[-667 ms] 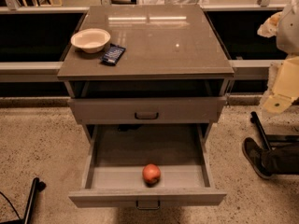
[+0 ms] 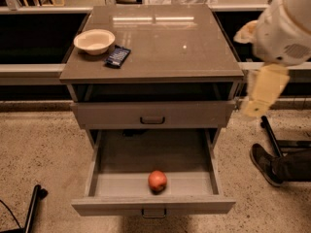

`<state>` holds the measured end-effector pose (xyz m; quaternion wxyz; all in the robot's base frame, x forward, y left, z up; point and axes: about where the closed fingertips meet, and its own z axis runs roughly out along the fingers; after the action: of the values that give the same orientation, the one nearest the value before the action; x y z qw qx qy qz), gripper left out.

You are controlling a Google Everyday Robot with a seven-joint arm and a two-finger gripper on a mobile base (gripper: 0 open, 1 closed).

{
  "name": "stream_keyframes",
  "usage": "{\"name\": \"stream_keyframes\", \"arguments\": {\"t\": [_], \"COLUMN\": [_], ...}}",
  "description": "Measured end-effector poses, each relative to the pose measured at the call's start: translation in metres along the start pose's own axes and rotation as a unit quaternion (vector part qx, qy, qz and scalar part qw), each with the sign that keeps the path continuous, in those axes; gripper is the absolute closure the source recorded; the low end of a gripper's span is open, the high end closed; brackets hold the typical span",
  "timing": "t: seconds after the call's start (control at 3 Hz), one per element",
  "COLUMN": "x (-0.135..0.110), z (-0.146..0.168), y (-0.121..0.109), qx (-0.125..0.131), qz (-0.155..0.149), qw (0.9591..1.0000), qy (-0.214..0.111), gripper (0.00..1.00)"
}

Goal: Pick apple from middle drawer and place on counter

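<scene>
The apple (image 2: 157, 180), small and red-orange, lies near the front middle of the open middle drawer (image 2: 153, 205), which is pulled far out at the bottom of the cabinet. The glossy grey-brown counter (image 2: 170, 52) tops the cabinet. My arm comes in from the upper right. My gripper (image 2: 257, 106) hangs beside the cabinet's right edge, level with the upper drawer front, well above and to the right of the apple. It holds nothing that I can see.
A cream bowl (image 2: 94, 41) and a dark flat packet (image 2: 118, 56) sit on the counter's left side. The upper drawer front (image 2: 152, 114) is nearly shut. A person's shoe (image 2: 265, 164) and a black leg stand on the floor at right. A black pole (image 2: 33, 208) is at bottom left.
My arm has swung further into view from the right, and its lower end is closer to the cabinet's right edge. The apple, drawer, bowl and packet have not moved.
</scene>
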<state>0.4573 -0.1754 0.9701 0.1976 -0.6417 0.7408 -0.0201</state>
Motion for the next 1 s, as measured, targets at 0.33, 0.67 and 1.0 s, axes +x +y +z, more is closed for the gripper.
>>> {"name": "stream_keyframes", "arguments": {"t": [0.33,0.67,1.0], "x": [-0.056,-0.078,-0.063], "z": [0.071,0.165,0.223], "y": [0.018,0.059,0.081], "qx": [-0.049,-0.113,-0.146], "qz": [-0.063,-0.081,-0.072], "qw": [0.9944,0.9836,0.9736], "qy": [-0.070,-0.115,-0.160], "gripper": [0.00,0.00,0.00]}}
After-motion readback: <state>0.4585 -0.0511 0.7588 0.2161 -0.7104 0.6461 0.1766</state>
